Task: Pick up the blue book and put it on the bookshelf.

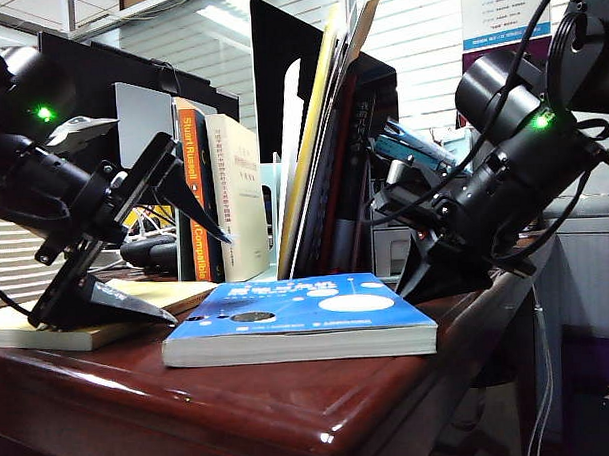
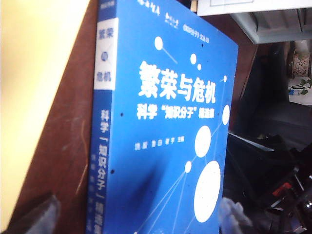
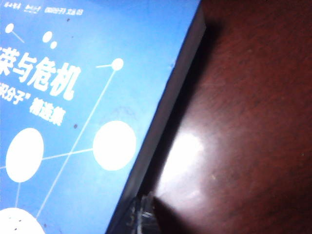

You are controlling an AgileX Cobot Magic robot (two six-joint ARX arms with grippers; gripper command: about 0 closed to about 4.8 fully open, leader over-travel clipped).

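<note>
Several books stand in the bookshelf (image 1: 283,189). The blue book (image 1: 303,323) lies flat on the desk (image 1: 291,409) before it. Left gripper (image 1: 135,254) spread wide over a yellow book (image 1: 87,316); right gripper (image 3: 144,214) clenched empty at the blue book's edge.

Three cameras, one low on the table and two on the wrists.

The exterior view sits near table (image 1: 321,408) level at its front edge, looking back towards the bookshelf (image 1: 280,109). Both wrist views look down from close above; the left gripper (image 1: 125,244) camera frames the blue book (image 2: 165,122) cover and spine, the right gripper (image 3: 141,214) camera its other edge. All three share the book.
</note>
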